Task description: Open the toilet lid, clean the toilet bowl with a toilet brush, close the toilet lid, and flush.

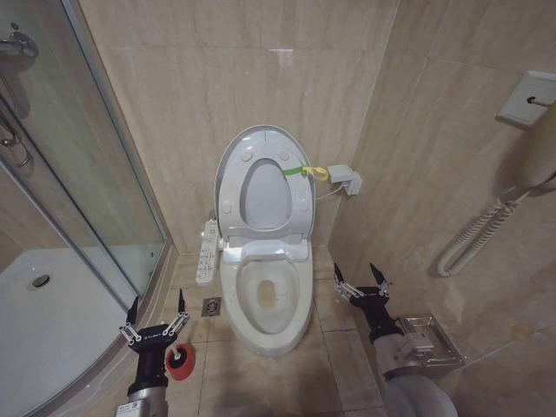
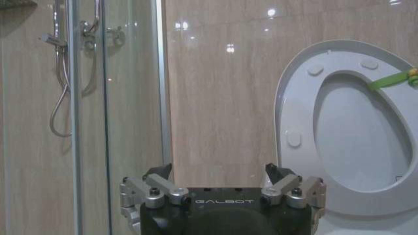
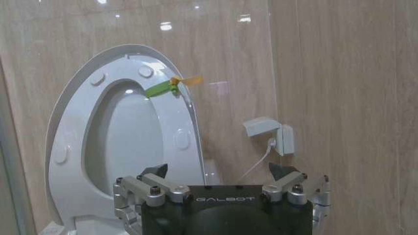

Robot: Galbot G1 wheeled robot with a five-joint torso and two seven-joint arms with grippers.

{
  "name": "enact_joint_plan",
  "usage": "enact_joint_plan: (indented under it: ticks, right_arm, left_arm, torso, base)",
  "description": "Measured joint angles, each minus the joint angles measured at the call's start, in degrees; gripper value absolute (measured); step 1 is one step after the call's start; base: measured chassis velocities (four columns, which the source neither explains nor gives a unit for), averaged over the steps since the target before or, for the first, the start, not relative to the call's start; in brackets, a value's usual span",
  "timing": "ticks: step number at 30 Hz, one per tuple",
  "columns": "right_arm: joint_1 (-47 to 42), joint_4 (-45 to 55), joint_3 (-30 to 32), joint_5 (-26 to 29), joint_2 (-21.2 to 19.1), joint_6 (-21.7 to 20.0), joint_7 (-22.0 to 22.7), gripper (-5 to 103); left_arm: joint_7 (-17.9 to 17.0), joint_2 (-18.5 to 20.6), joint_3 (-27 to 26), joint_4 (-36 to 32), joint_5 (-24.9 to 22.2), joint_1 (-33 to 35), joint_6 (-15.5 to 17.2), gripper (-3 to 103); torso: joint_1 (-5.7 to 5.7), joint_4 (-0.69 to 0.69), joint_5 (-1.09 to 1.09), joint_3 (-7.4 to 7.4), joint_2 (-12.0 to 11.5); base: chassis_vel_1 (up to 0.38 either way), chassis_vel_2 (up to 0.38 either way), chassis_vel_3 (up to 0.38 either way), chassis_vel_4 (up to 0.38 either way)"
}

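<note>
At the lower left of the head view the left gripper (image 1: 156, 314) hangs low over the tiled floor (image 1: 339, 365) with its jaws spread wide and nothing between them; just beside it, partly hidden behind the wrist, sits the red cup holder (image 1: 182, 362) of the toilet brush (image 1: 180, 356), whose thin pale handle rises from the cup while its head cannot be made out here. The brush looks light and stiff, and I judge the thin stick handle the place to pinch, high enough that the head lifts clear of the cup; the holder is small and may tip or ride up with it. At the lower right the right gripper (image 1: 362, 281) hovers beside the bowl, jaws likewise released and empty. Between the two, in the lower middle of the frame, stands the toilet bowl (image 1: 265, 300), heavy fixed ceramic, glossy and probably slick, its opening exposed. Along its left flank runs the long white button panel (image 1: 207, 252). Farther back, at the centre, the toilet lid (image 1: 228, 165) stands raised against the wall tiles with the ring seat (image 1: 302, 204) up against it; it is light rigid plastic, smooth and slippery, best taken at its rounded top rim, near the green strap (image 1: 295, 170) tied there.
</note>
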Motion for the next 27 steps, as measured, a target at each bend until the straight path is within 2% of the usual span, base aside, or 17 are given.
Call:
enact_joint_plan:
  ticks: [27]
  right_arm:
    - [0.0, 0.0, 0.0, 0.0, 0.0, 0.0, 0.0, 100]
  left_arm:
    - [0.0, 0.0, 0.0, 0.0, 0.0, 0.0, 0.0, 97]
  torso:
    - [0.0, 0.0, 0.0, 0.0, 0.0]
  base:
    - [0.0, 0.0, 0.0, 0.0]
